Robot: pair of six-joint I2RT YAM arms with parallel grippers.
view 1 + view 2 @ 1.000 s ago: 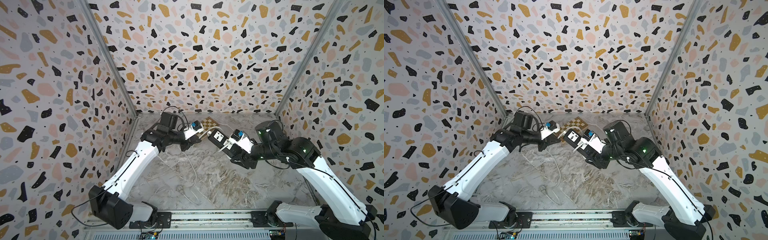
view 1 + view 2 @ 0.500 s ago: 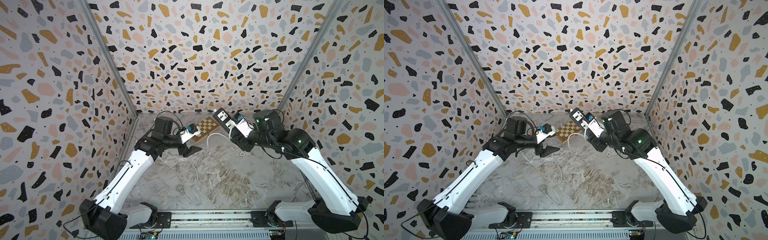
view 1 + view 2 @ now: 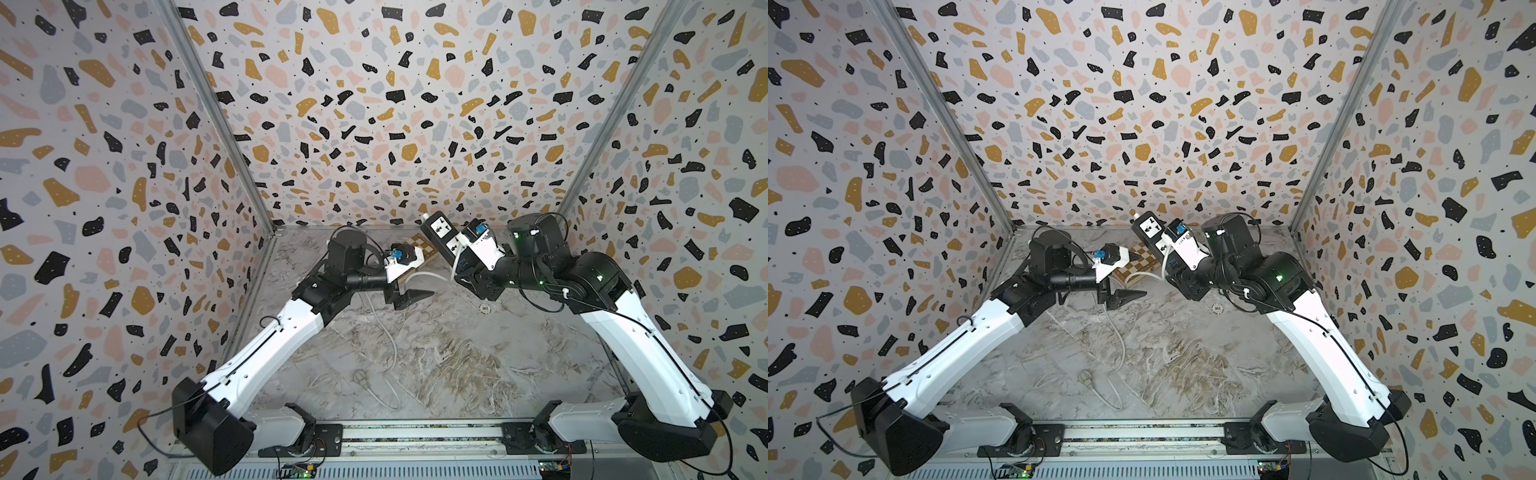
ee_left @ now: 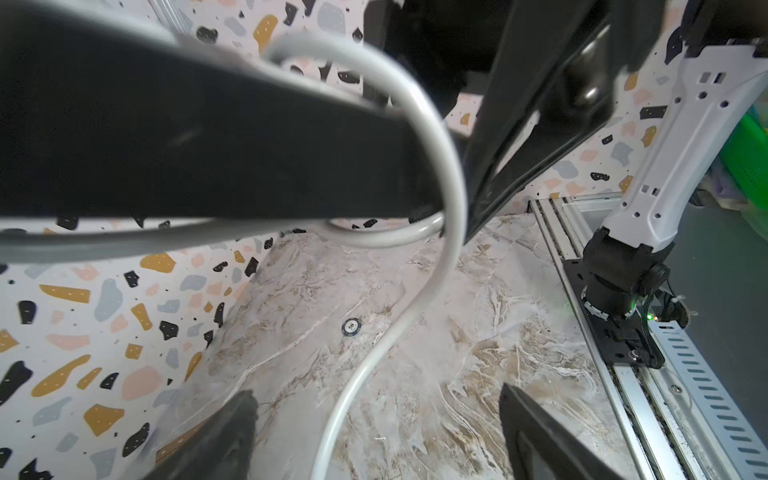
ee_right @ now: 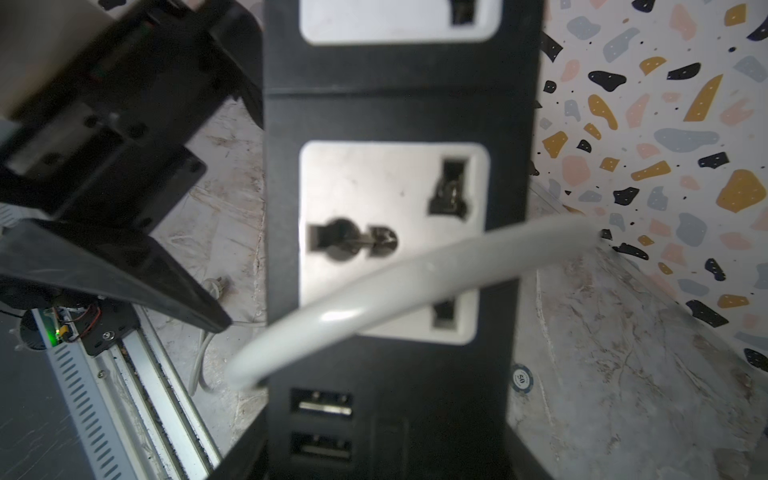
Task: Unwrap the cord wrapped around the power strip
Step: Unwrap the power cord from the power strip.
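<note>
My right gripper [image 5: 386, 457] is shut on the port end of the black power strip [image 5: 395, 104] and holds it tilted up in the air near the back wall, as both top views show [image 3: 440, 237] [image 3: 1152, 232]. The white cord [image 5: 395, 291] crosses one socket face, loops round the strip [image 4: 208, 145] and hangs down [image 4: 451, 187]. It trails over the table [image 3: 386, 332] to its plug [image 3: 359, 376]. My left gripper [image 4: 374, 399] is open just left of the strip and lower [image 3: 419, 278]. The cord runs loose between its fingers [image 4: 245, 415].
A small chessboard [image 3: 424, 251] lies on the marble table at the back, behind the left gripper. A poker chip [image 3: 484, 307] sits under the right wrist. The speckled walls close in on three sides, and the arm rail [image 3: 415, 432] runs along the front.
My left gripper has opened, letting go of the cord, and risen a little, slightly to the right. My right gripper has lifted the power strip up and back toward the wall.
</note>
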